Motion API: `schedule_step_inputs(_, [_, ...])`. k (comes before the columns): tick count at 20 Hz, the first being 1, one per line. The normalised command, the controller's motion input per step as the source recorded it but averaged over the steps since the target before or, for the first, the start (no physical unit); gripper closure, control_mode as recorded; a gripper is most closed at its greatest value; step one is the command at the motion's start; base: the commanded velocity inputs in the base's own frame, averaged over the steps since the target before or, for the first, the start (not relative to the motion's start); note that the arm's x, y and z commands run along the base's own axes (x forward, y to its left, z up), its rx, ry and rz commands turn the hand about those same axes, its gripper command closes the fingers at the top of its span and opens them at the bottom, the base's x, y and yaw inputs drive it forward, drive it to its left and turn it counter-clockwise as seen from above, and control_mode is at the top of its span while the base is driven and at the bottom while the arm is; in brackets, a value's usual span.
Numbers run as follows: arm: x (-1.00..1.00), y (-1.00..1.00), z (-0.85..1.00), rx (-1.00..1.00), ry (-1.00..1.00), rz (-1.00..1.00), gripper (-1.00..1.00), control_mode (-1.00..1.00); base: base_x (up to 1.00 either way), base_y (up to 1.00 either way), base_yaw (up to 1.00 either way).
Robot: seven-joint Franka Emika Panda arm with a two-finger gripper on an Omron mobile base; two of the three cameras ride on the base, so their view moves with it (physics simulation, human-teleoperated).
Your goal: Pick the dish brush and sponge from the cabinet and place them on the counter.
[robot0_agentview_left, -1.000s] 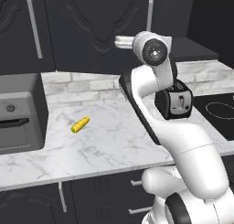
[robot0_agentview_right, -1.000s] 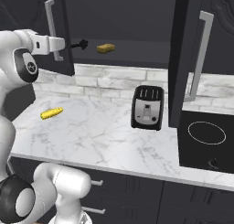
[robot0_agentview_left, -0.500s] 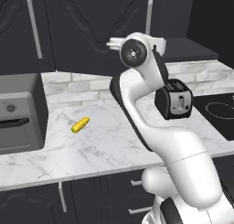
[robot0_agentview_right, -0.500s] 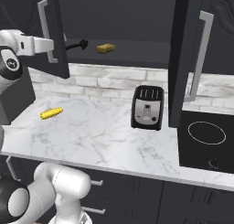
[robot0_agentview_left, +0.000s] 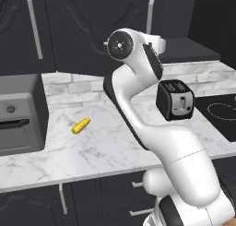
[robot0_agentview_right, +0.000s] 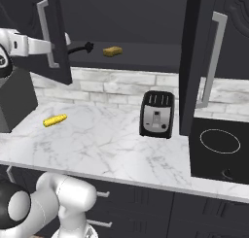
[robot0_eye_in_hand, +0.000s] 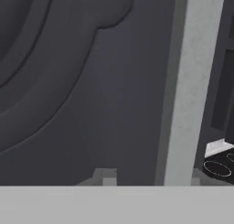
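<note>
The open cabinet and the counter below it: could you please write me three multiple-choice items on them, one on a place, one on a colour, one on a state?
1. Where is the sponge?
A. on the cabinet shelf
B. on the counter
C. on the toaster

2. What colour is the corn cob on the counter?
A. red
B. yellow
C. white

3. How do the cabinet doors stand?
A. both shut
B. both open
C. removed

Answers:
1. A, it lies on the shelf to the right of the dish brush.
2. B, yellow against the white marble.
3. B, the right base view looks past both doors onto the shelf.
</note>
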Motion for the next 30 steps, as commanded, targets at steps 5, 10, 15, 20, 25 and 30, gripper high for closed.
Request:
schedule_step_inputs(5, [-0.30, 0.56, -0.07, 0.00, 0.01, -0.07, 1.00, -1.00, 0.00, 0.00, 0.00])
schedule_step_inputs(10, [-0.41, 0.67, -0.09, 0.00, 0.00, -0.06, 1.00, -1.00, 0.00, 0.00, 0.00])
schedule_step_inputs(15, [-0.23, 0.51, -0.03, 0.00, 0.00, -0.06, 1.00, -1.00, 0.00, 0.00, 0.00])
schedule_step_inputs(20, [-0.02, 0.19, -0.01, 0.00, 0.01, -0.05, -1.00, -1.00, 0.00, 0.00, 0.00])
schedule_step_inputs(25, [-0.08, 0.06, 0.00, 0.00, 0.00, -0.03, -1.00, -1.00, 0.00, 0.00, 0.00])
schedule_step_inputs(30, [-0.30, 0.18, 0.04, 0.00, -0.05, 0.00, -1.00, -1.00, 0.00, 0.00, 0.00])
